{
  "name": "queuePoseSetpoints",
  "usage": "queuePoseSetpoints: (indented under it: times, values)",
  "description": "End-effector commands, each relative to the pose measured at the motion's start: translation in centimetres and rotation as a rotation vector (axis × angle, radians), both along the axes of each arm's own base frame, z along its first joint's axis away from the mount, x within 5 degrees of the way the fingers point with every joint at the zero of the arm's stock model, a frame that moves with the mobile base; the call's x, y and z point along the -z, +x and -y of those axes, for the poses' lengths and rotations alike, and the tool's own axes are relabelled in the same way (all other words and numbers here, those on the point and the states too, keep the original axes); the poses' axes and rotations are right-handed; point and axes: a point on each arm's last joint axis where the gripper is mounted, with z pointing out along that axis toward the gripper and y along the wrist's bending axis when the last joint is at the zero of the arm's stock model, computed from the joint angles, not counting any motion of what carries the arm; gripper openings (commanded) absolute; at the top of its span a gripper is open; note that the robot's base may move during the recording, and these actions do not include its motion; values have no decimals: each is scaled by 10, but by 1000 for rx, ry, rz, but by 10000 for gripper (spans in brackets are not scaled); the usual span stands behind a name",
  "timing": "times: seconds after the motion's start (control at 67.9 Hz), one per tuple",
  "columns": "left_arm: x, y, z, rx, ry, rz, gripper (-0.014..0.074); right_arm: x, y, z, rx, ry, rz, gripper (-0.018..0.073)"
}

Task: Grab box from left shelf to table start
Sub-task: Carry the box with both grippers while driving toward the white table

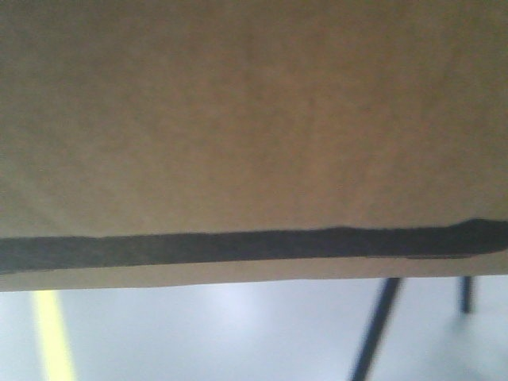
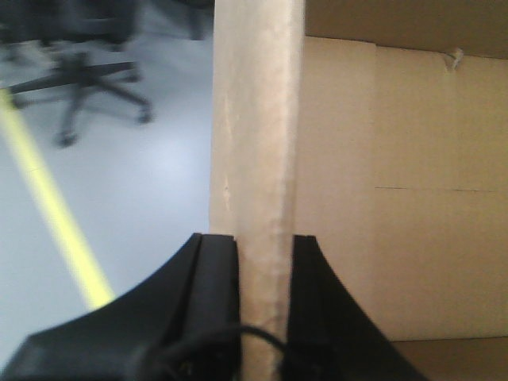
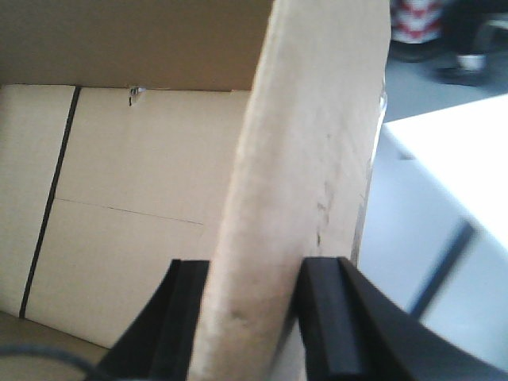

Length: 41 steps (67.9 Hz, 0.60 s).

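The brown cardboard box (image 1: 254, 119) fills the front view, held up close to the camera, with a dark strip (image 1: 238, 248) across its lower edge. In the left wrist view my left gripper (image 2: 264, 246) is shut on the box's upright side wall (image 2: 258, 119), and the box's inside (image 2: 397, 198) shows to the right. In the right wrist view my right gripper (image 3: 254, 274) is shut on the opposite wall (image 3: 309, 159), with the box's inside (image 3: 127, 214) to the left. The left shelf is out of view.
A white table (image 3: 452, 159) with dark legs (image 1: 377, 325) stands to the right, below the box. Grey floor carries a yellow line (image 2: 55, 214) (image 1: 51, 333). An office chair's base (image 2: 79, 87) sits at the far left.
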Motion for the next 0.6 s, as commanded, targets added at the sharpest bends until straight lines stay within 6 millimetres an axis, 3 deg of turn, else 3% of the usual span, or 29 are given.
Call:
queuePoseSetpoints:
  times: [0.0,0.589]
  values:
    - [-25,0,-4,-40,-20,195,-98,-21,0,6,54,-20,173,57]
    - [-25,0,-4,-40,-20,195,-98,-21,0,6,54,-20,173,57]
